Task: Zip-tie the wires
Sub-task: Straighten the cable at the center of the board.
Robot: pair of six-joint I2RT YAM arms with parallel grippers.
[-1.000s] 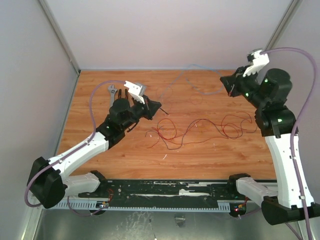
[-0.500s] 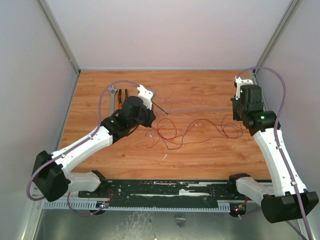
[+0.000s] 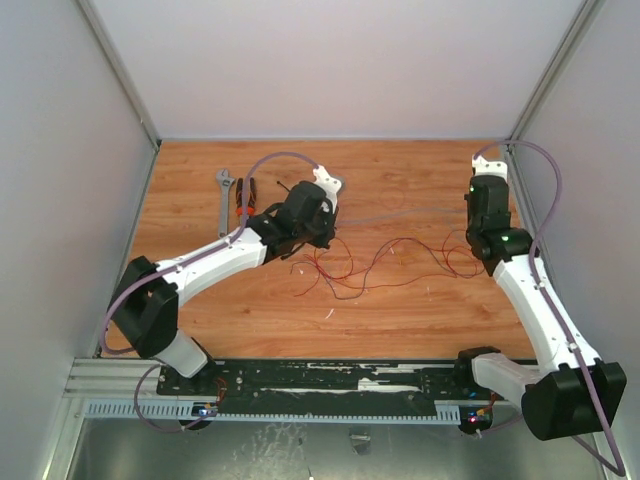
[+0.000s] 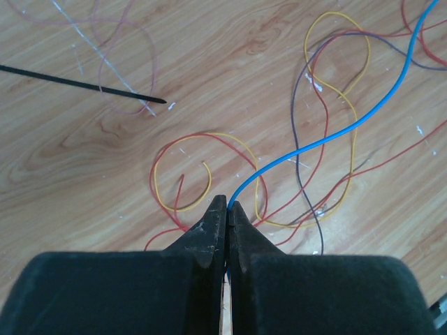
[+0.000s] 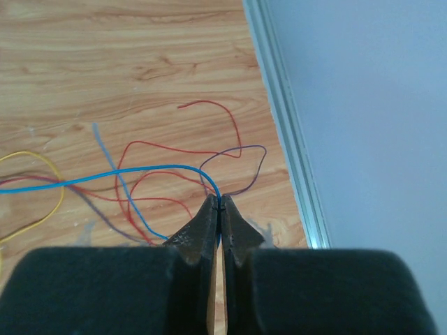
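Wires [image 3: 385, 270], are they tied yet? (Asker)

No. In the top view they lie as a loose red and maroon tangle across the middle of the wooden table [image 3: 250, 310], spread from centre to right, with no band around them. (Describer)

Where is the zip tie? (Asker)

In the left wrist view, the zip tie [image 4: 84, 85] is a thin dark strip lying flat at the upper left. It is apart from the coloured loops and nothing holds it. (Describer)

What are the arms doing? (Asker)

The left gripper [image 4: 227, 202] is clenched on one end of a blue wire [image 4: 335, 135]. The right gripper [image 5: 218, 202], near the right wall, is pinched shut on a blue wire too. It is probably the same strand, since a faint line runs between them in the top view. (Describer)

So how far along? (Asker)

Early, I judge. One strand is gripped. Gathering the rest, looping the tie and cinching it all remain. A wrench [image 3: 224, 190] and pliers [image 3: 245, 197] lie at the upper left. (Describer)
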